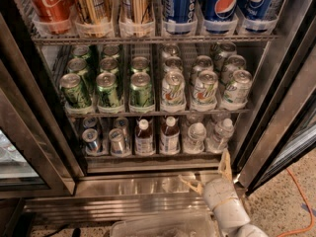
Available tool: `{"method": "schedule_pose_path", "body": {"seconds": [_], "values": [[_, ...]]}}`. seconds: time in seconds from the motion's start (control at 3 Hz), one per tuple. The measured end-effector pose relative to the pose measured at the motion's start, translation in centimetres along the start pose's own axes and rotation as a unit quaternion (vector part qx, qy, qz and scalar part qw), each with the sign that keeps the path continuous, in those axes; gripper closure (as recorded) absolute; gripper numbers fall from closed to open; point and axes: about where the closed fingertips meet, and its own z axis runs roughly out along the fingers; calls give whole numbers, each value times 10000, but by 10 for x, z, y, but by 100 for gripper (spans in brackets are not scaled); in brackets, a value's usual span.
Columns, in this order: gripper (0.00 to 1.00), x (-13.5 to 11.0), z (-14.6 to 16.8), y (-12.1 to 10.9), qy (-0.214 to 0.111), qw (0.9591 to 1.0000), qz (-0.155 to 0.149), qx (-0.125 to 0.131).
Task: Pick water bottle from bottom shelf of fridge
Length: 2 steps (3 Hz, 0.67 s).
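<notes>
The main risk is a clumsy entry. The water bottle (196, 137) stands low and right of centre on the bottom shelf (148, 157), packed between a brown bottle (169, 135) on its left and a second clear bottle (220, 135) on its right. With so little room on either side, a wide finger could push a neighbour over or shove the target deeper into its row. The rack of green cans (109, 89) hangs close above the caps, so coming in too high could catch the wire. The steel sill (138, 186) juts out in front of the shelf, so coming in too low could bump that ledge. The door frame of the fridge (276, 98) at the right also crowds that side. The gripper (206, 171) sits at the lower right of the frame, in front of the sill and below the shelf, touching no bottle. Its fingers (225, 163) are spread wide and empty, one pointing up toward the clear bottles and the other angled left. The pale arm (229, 211) rises from the bottom edge, leaning up and slightly left.
</notes>
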Motion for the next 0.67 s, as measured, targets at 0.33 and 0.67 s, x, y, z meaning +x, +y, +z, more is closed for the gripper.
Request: {"method": "schedule_pose_path", "body": {"seconds": [0.33, 0.67], "values": [[0, -1, 12, -9, 21, 9994, 279, 217], [0, -1, 26, -16, 49, 9980, 472, 425]]}}
